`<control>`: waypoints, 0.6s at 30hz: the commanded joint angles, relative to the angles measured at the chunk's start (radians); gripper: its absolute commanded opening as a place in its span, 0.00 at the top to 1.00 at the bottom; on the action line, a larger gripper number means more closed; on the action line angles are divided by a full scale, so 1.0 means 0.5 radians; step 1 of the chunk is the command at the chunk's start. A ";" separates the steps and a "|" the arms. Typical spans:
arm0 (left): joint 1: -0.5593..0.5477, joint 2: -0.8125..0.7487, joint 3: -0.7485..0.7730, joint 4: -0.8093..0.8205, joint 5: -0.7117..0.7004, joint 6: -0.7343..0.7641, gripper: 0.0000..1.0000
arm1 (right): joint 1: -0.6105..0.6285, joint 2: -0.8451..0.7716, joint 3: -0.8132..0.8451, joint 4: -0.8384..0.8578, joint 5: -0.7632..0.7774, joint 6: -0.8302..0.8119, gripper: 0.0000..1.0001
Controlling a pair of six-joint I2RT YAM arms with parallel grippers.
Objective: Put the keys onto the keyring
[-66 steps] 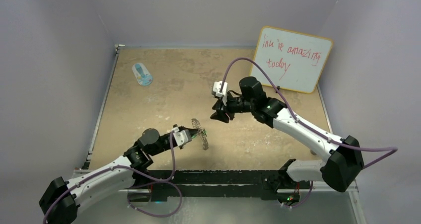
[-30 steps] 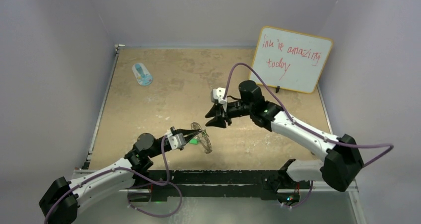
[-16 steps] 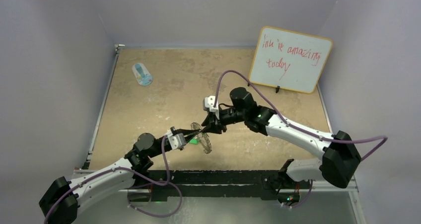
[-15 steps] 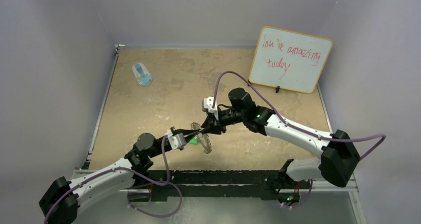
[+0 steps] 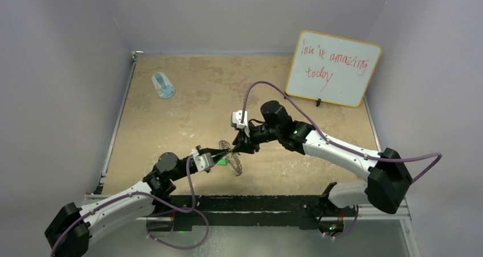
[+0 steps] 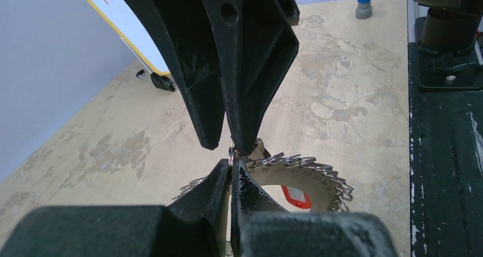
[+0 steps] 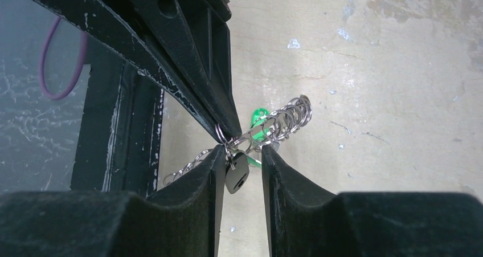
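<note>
My left gripper [image 5: 224,153] is shut on a small wire loop at the rim of the keyring [image 5: 233,161] and holds the ring on edge above the table. In the left wrist view the left gripper [image 6: 230,164] pinches that loop, with the flat keyring [image 6: 319,180] behind it and a red-tagged key [image 6: 296,198] showing through its hole. My right gripper [image 5: 238,149] meets the left one tip to tip. In the right wrist view the right gripper [image 7: 239,151] is open around a black-tagged key [image 7: 236,176] hanging from the loops [image 7: 287,115]. A green tag [image 7: 259,118] hangs behind.
A whiteboard [image 5: 333,68] with red writing leans at the back right. A blue-and-white oval object [image 5: 163,85] lies at the back left. The black base rail [image 5: 245,203] runs along the near edge. Side walls close in the table.
My right gripper has come down and left from mid-table to the ring. My left gripper shifted the ring slightly right early on. Almost nothing moved in the last half second.
</note>
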 commanded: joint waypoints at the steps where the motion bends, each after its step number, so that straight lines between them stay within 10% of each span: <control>1: -0.012 -0.011 0.047 0.134 0.038 -0.009 1.00 | -0.005 -0.123 0.023 -0.043 0.045 0.000 0.68; 18: -0.011 -0.016 0.040 0.137 0.040 -0.015 1.00 | -0.006 -0.030 0.064 -0.095 -0.099 -0.060 0.87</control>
